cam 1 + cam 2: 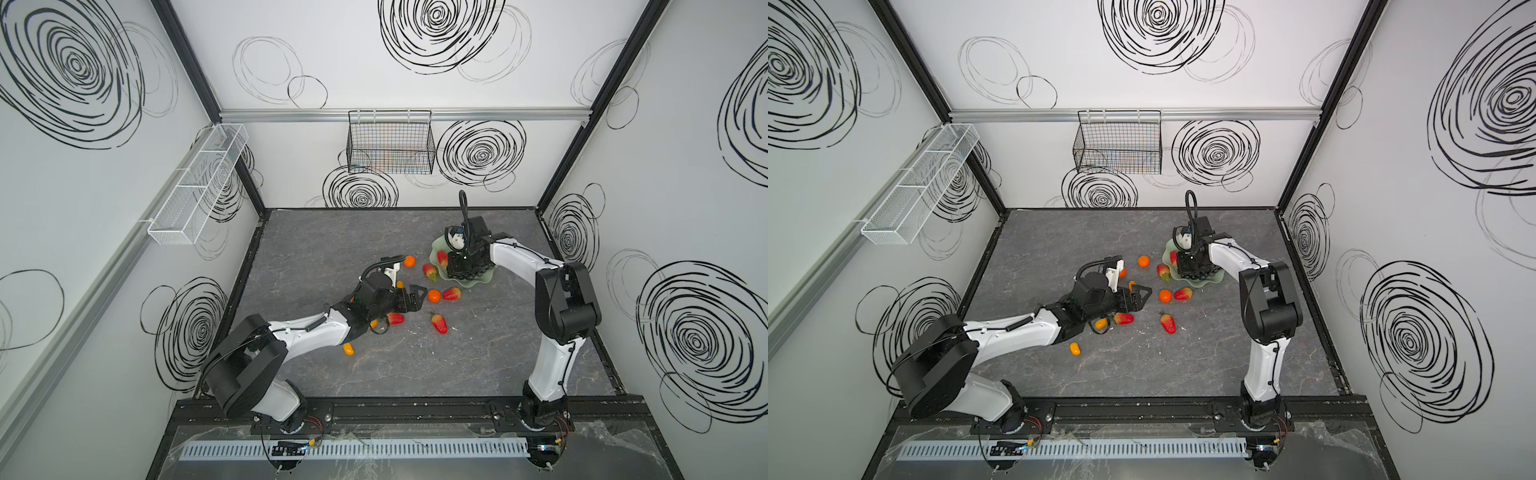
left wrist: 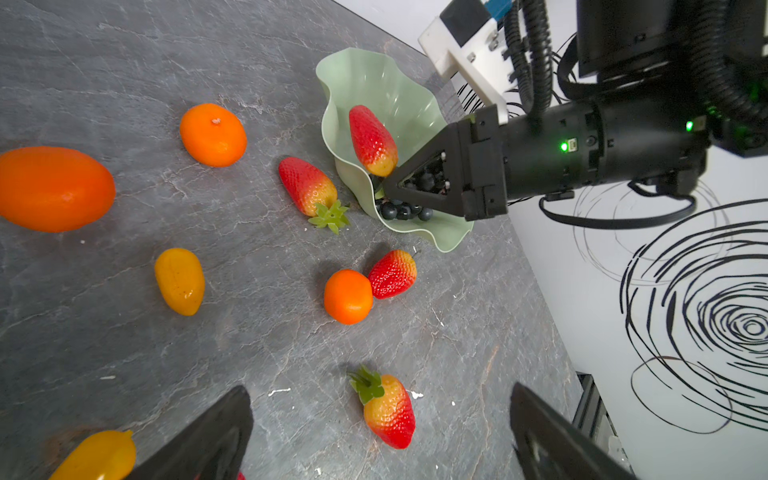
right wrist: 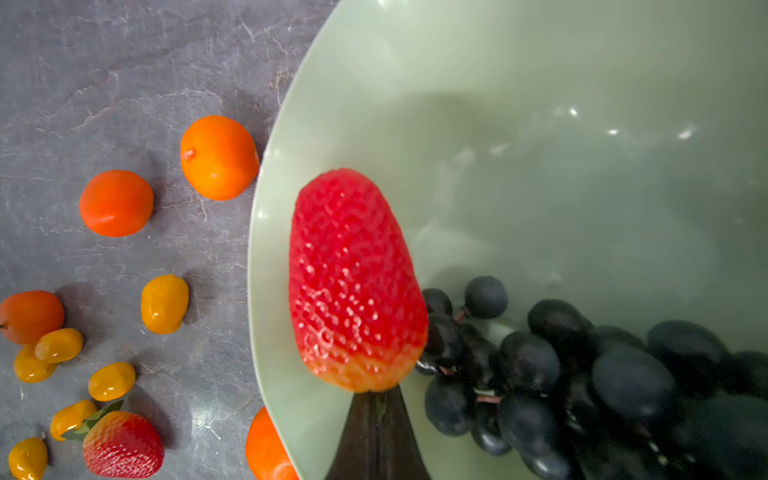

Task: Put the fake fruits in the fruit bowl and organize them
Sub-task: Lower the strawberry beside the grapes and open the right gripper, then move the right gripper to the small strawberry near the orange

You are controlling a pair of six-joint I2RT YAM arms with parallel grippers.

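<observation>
Two fruits are in the fruit bowl point(image 2: 365, 79): the grape bunch point(image 3: 582, 374) heaped on its near side, and the gripped strawberry point(image 3: 353, 282) over the left rim, red tip pointing away from the claw. The bowl sits on the far right part of the table point(image 1: 457, 365), under the right arm's wrist.

The right gripper point(image 2: 388, 188) is pinched together on that strawberry's pale leafy end, and a sliver of green shows between the tips in the right wrist view. My read: it is held by the cap so the body hangs free and can be laid beside the grapes, not on them. Cannot tell whether the berry rests on the bowl wall.

The left gripper point(image 1: 419, 299) has its jaws wide apart with nothing between them, low over mid-table. It is over the near strawberry, short of the nearest tangerine point(image 1: 433, 296), which touches a loose strawberry point(image 1: 451, 294) on its right. The wide spread probably suits the near strawberry, likely the next pick.

Most fruit lies loose on the table:
- rim-side strawberry point(image 2: 307, 187) lies just beside the bowl's left rim
- far tangerine point(image 1: 409, 261) is further left
- near strawberry point(image 1: 439, 323) lies alone
- several kumquats point(image 3: 165, 303) are scattered left, some under the left arm

Other containers are the black wire basket point(image 1: 390, 145) on the far wall and the white mesh tray point(image 1: 195, 183) on the left wall, and no fruit shows in either
</observation>
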